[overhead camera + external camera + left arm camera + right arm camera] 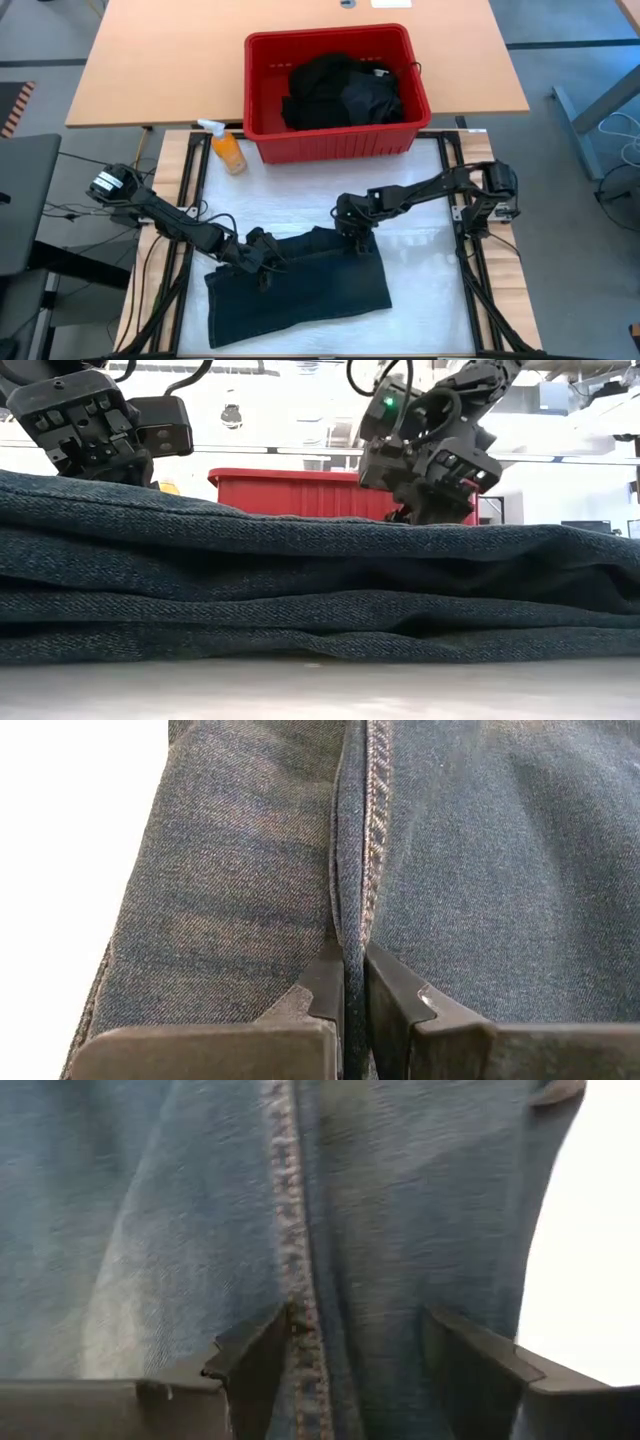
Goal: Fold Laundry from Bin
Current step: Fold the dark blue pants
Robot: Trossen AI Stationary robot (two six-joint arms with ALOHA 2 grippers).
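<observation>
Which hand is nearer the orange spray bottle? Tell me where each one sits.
Left. The left hand grips the folded denim garment at its left part, below the spray bottle in the high view. The right hand, open over the denim's far edge, is farther right.

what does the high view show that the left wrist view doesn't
Only the high view: the red ribbed plastic bin holding dark crumpled cloth garments, a small orange spray bottle beside it, the right tool open over the folded blue denim garment's far edge, and the table's white surface.
Only the left wrist view: the denim's stitched seam up close, pinched between dark fingers.
Both: the denim garment and the left tool shut on it.
</observation>
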